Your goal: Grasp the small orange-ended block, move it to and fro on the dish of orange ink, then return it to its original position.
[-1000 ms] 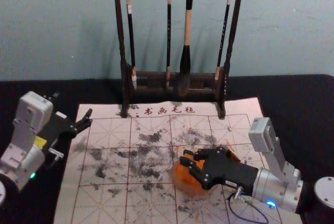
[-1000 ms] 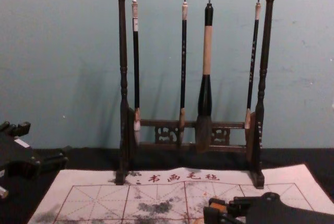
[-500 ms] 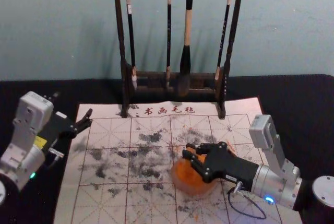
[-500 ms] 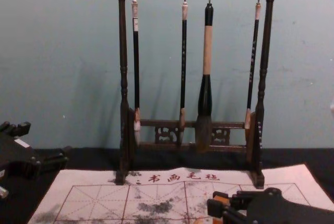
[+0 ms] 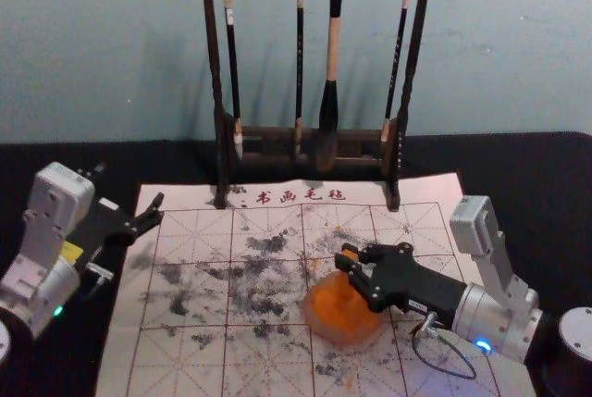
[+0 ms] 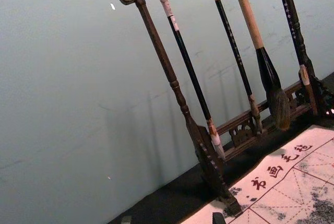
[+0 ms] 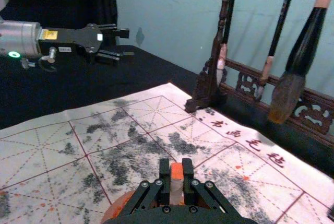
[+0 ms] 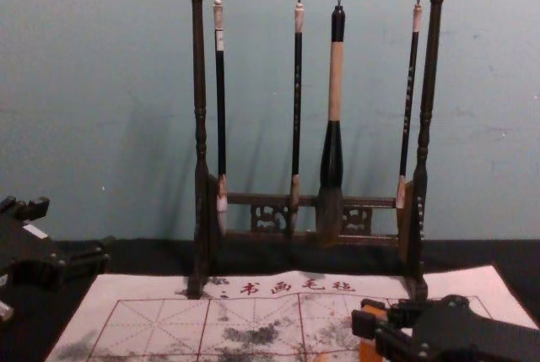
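Note:
My right gripper is over the far right rim of the dish of orange ink in the head view, shut on the small block. In the right wrist view the block stands upright between the fingertips of the right gripper, orange end up with a pale part below; part of the dish shows behind. The chest view has the orange block at the right gripper's tips. My left gripper is parked open at the left, beside the mat.
A dark wooden rack with several hanging brushes stands at the mat's far edge. The white gridded mat, stained with black and orange marks, lies on a black tablecloth. A cable loops below the right wrist.
With the block in its grasp, my right gripper has moved right and away from my body, uncovering more of the dish. My left arm has stayed still.

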